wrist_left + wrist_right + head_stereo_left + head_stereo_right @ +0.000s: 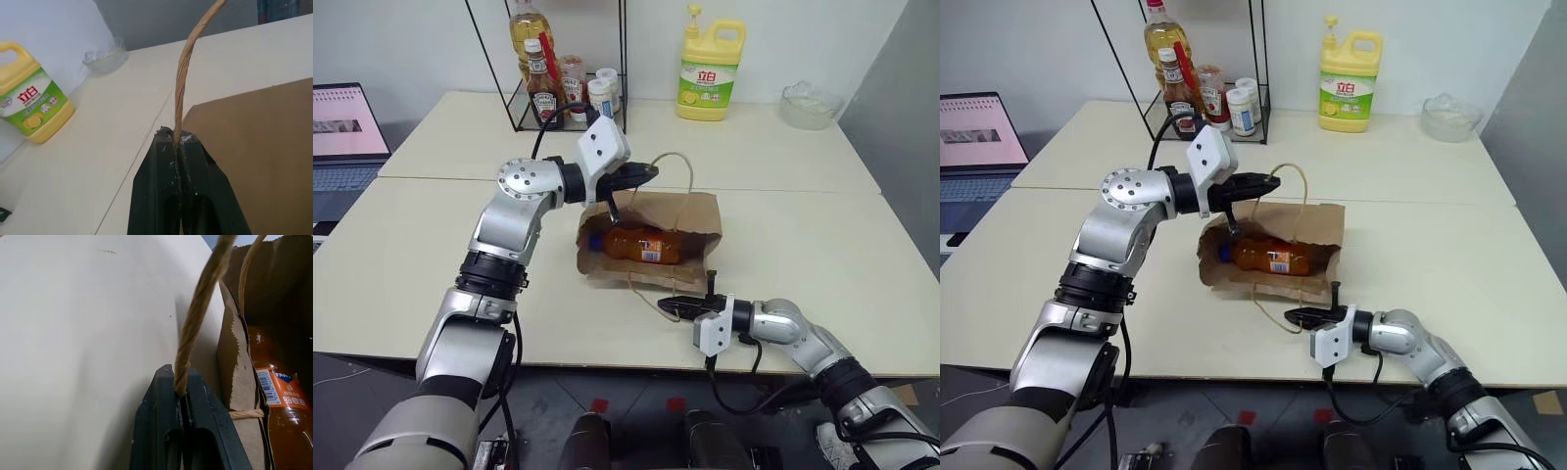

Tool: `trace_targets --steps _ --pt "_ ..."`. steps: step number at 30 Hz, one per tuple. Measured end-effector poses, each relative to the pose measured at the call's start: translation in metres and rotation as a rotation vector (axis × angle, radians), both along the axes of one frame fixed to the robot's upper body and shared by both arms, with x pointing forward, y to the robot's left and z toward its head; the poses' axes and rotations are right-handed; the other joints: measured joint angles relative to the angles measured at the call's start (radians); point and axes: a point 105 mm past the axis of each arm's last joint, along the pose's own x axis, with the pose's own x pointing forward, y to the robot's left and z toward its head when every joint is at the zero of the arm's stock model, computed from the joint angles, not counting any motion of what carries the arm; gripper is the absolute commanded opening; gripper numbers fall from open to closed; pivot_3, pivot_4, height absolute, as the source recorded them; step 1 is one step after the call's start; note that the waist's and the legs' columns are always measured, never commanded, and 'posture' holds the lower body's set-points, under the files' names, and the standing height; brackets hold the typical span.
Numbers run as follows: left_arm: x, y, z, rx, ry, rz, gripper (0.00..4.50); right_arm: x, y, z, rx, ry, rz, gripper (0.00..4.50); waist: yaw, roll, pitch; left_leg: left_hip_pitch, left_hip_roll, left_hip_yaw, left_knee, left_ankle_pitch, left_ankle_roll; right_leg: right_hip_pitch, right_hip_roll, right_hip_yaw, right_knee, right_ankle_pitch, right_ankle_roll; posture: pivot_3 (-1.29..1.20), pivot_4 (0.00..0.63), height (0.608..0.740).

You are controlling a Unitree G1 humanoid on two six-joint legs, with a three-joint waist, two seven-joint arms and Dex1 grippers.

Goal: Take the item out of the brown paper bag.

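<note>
2 handles pinched: 1 per gripper, bag mouth pulled apart.
Eye views, left gripper [649,174]: raised over the far side of the brown paper bag [697,213], clenched on the upper handle [677,164], loop arching slack.
Eye views, right gripper [668,306]: low at the near table [431,264] edge, clenched on the lower handle [651,297], which lies flat toward it.
Eye views, item [641,243]: on its side inside the bag, blue cap toward the left arm, label facing up, fully within the mouth.
Eye views, background: yellow detergent jug [712,65] and wire rack [563,73] at the far edge, well apart from the bag; laptop [342,137] off to the left.
Left wrist view: fingers [161,191] closed tight on the twisted paper cord [183,68], brown panel just beside, jug far off.
Right wrist view: fingers [156,421] closed tight on its cord [198,308]; bottle [281,401] visible past the serrated bag edge [234,362].
Done: bag held open by both handles.
Left: item not yet touched or moved; extraction untouched. Both grippers occupied, so likely 1 must let go of its handle to reach in, or tip the bag to slide the bottle out.
</note>
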Motion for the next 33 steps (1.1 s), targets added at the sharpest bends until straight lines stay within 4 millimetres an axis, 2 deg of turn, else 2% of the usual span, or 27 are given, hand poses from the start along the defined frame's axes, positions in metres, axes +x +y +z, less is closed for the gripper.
trace_targets --steps 1,7,12,21,25,28,30,33 --pt "0.000 0.000 0.001 -0.002 -0.002 0.000 0.00 -0.001 0.000 -0.001 -0.002 0.012 -0.001 0.60 0.000 0.000 0.000 0.000 0.000 0.000 0.000 0.000 0.000 0.000 0.000 0.000 0.000 0.000 0.000 0.00 0.150 0.740" --pt "0.000 0.000 0.000 -0.002 0.002 0.000 0.00 -0.003 -0.004 0.003 0.024 0.063 -0.024 2.66 0.001 0.000 0.000 0.000 0.000 0.000 0.000 0.000 0.000 0.000 0.000 0.000 0.000 0.000 0.000 0.00 0.150 0.740" --pt "0.000 0.000 0.000 -0.002 0.002 -0.001 0.00 -0.011 -0.016 0.011 0.034 0.088 -0.030 4.48 0.004 0.000 0.000 0.000 0.000 0.000 0.000 0.000 0.000 0.000 0.000 0.000 -0.001 0.000 0.000 0.00 0.150 0.740" --pt "0.000 0.000 0.000 -0.005 0.003 -0.001 0.00 -0.038 -0.048 0.014 -0.032 0.183 -0.060 4.48 0.007 0.000 0.000 -0.001 -0.001 0.000 0.000 0.000 0.000 0.000 0.000 0.000 -0.001 0.000 0.000 0.00 0.150 0.740" --pt "0.000 0.000 -0.001 -0.007 0.003 -0.002 0.00 -0.047 -0.071 0.021 -0.092 0.246 -0.088 4.48 0.009 -0.001 0.000 -0.001 -0.001 0.000 0.000 0.000 0.000 0.000 0.000 0.000 -0.001 0.000 0.000 0.00 0.150 0.740" --pt "0.000 -0.001 0.000 -0.009 -0.005 -0.009 0.00 -0.041 -0.080 0.039 -0.097 0.229 -0.130 4.48 0.006 -0.001 0.000 -0.001 0.000 0.000 0.000 0.000 0.000 0.000 0.000 0.000 -0.001 0.000 0.000 0.00 0.150 0.740" --pt "0.000 -0.001 -0.001 -0.010 -0.005 -0.009 0.00 -0.030 -0.077 0.060 -0.055 0.203 -0.167 4.48 0.003 -0.001 0.000 -0.001 0.000 0.000 0.000 0.000 0.000 0.000 0.000 0.000 -0.001 0.000 0.000 0.00 0.150 0.740" --pt "0.001 -0.001 -0.002 -0.012 -0.001 -0.007 0.00 -0.017 -0.064 0.092 0.036 0.169 -0.206 3.89 0.003 -0.001 0.000 -0.001 0.000 0.000 0.000 0.000 0.000 0.000 0.000 0.000 -0.001 0.000 0.000 0.00 0.150 0.740"
